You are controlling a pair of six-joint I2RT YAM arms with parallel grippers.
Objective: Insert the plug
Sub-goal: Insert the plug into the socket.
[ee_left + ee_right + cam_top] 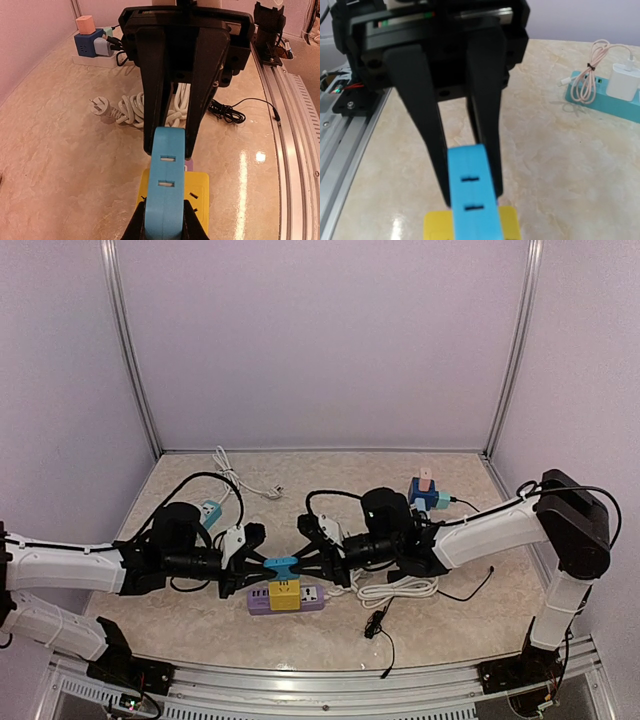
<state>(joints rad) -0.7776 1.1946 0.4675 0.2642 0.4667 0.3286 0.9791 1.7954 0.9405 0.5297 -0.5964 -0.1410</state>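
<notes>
- The light blue plastic plug block (281, 566) hangs just above the yellow square adapter (285, 594) on the purple power strip (310, 598), near the table's (200, 625) front edge.
- The left gripper (264, 566) and the right gripper (300, 565) each clamp one end of it.
- Best, I think: hold it level, square it over the adapter, and press straight down with both arms together.

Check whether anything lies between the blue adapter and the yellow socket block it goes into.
Nothing visible does. The blue adapter, shut in both the left end effector and the right end effector, is directly over the yellow socket block on the purple power strip. The underside of the adapter is hidden.
</notes>
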